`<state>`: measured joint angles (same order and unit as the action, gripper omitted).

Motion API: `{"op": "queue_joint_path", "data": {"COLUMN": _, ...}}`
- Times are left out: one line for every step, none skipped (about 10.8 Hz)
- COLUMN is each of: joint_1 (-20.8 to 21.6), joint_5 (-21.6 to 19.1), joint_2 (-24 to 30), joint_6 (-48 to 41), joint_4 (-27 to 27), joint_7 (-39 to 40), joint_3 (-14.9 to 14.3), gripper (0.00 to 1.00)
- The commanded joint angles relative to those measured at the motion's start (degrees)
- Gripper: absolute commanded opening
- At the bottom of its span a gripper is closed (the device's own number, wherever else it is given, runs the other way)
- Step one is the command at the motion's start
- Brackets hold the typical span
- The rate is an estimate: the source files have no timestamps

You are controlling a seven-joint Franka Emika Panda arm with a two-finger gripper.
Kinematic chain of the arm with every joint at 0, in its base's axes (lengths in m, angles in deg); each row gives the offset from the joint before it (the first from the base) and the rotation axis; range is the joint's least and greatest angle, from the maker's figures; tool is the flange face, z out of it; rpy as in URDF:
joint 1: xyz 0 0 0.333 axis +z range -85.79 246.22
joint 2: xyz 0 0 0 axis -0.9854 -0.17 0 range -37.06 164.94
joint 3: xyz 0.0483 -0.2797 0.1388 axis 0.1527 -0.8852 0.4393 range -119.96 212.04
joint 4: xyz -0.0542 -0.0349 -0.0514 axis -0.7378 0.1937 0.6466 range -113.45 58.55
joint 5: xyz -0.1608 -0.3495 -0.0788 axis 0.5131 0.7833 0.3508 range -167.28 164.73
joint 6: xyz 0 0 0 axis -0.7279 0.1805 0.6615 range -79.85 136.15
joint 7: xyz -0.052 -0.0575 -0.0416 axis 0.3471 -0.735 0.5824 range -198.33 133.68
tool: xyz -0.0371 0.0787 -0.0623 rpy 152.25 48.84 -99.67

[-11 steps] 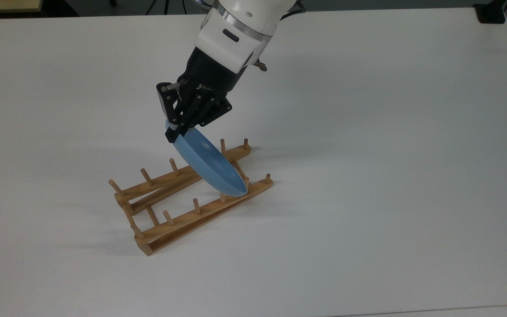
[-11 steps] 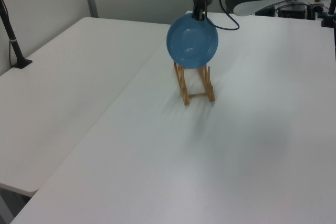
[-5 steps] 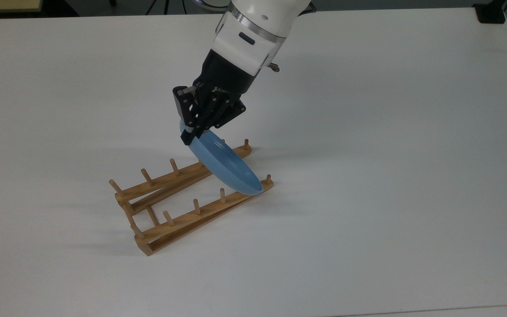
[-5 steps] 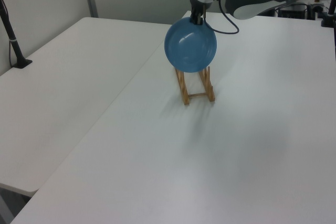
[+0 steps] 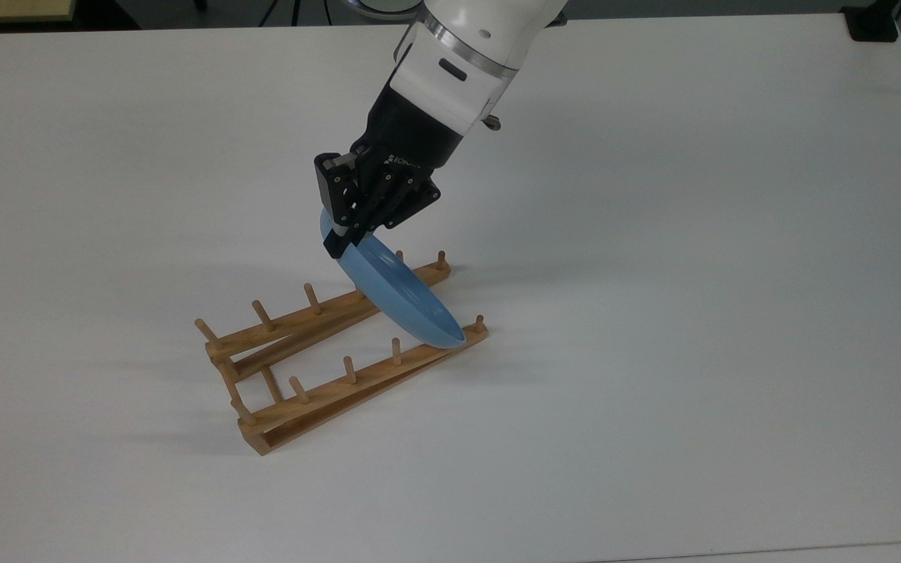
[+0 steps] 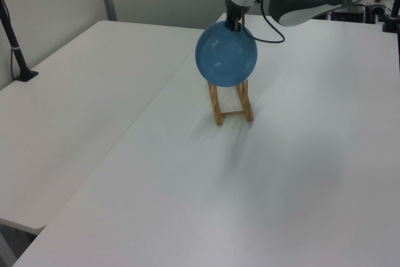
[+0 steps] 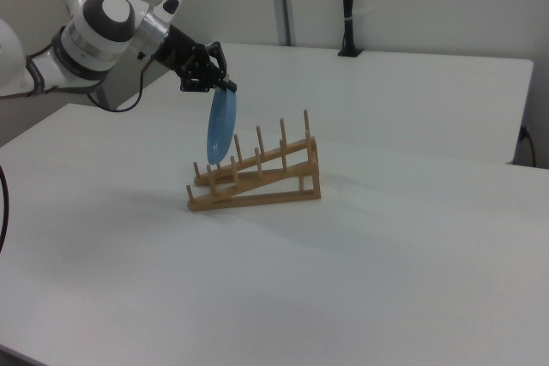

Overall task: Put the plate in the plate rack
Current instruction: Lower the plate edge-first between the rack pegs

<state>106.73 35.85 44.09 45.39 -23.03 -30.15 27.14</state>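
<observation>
The hand (image 5: 339, 244) grips the plate (image 5: 397, 297) by its top rim, so it hangs on edge directly below, its lower edge among the low-end pegs of the rack (image 5: 325, 356) on the tabletop (image 5: 654, 313).

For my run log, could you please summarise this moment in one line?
end effector: shut on round light-blue plate | plate: on edge, over wooden peg rack | seated: cannot tell

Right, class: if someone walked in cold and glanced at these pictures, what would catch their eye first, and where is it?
First, the light-blue plate, held on edge by its upper rim in the black gripper of the white arm. It hangs over the low end of the wooden plate rack, at the right view's left. The rack stands alone on the white table.
</observation>
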Motion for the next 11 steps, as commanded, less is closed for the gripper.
{"op": "queue_joint_path", "data": {"joint_1": 0.46, "joint_5": 3.12, "joint_2": 1.65, "joint_6": -1.27, "joint_4": -0.73, "joint_7": -1.65, "joint_3": -0.17, "gripper": 0.00}}
{"op": "queue_joint_path", "data": {"joint_1": 0.81, "joint_5": 6.96, "joint_2": 1.66, "joint_6": -4.41, "joint_4": -0.64, "joint_7": -2.00, "joint_3": 0.27, "gripper": 0.00}}
{"op": "queue_joint_path", "data": {"joint_1": 1.34, "joint_5": 8.30, "joint_2": 1.66, "joint_6": -6.36, "joint_4": -0.03, "joint_7": -3.92, "joint_3": 0.88, "gripper": 0.00}}
{"op": "queue_joint_path", "data": {"joint_1": 1.43, "joint_5": 8.57, "joint_2": 1.74, "joint_6": -7.51, "joint_4": 0.41, "joint_7": -5.59, "joint_3": 0.89, "gripper": 0.00}}
{"op": "queue_joint_path", "data": {"joint_1": 1.52, "joint_5": 9.01, "joint_2": 1.74, "joint_6": -9.78, "joint_4": 0.42, "joint_7": -6.04, "joint_3": 2.11, "gripper": 0.00}}
{"op": "queue_joint_path", "data": {"joint_1": 1.52, "joint_5": 9.63, "joint_2": 1.66, "joint_6": -11.63, "joint_4": 0.42, "joint_7": -6.22, "joint_3": 3.95, "gripper": 0.00}}
{"op": "queue_joint_path", "data": {"joint_1": 1.52, "joint_5": 9.98, "joint_2": 1.39, "joint_6": -12.52, "joint_4": 0.16, "joint_7": -6.31, "joint_3": 4.75, "gripper": 0.00}}
{"op": "queue_joint_path", "data": {"joint_1": 1.52, "joint_5": 10.16, "joint_2": 1.13, "joint_6": -12.88, "joint_4": -0.02, "joint_7": -7.44, "joint_3": 5.10, "gripper": 0.00}}
{"op": "queue_joint_path", "data": {"joint_1": 1.52, "joint_5": 11.46, "joint_2": 0.87, "joint_6": -12.79, "joint_4": -0.28, "joint_7": -9.46, "joint_3": 5.54, "gripper": 0.00}}
{"op": "queue_joint_path", "data": {"joint_1": 1.43, "joint_5": 12.52, "joint_2": 0.86, "joint_6": -12.71, "joint_4": -0.55, "joint_7": -11.04, "joint_3": 5.98, "gripper": 0.00}}
{"op": "queue_joint_path", "data": {"joint_1": 1.43, "joint_5": 12.53, "joint_2": 1.04, "joint_6": -12.70, "joint_4": -0.38, "joint_7": -11.41, "joint_3": 6.07, "gripper": 0.00}}
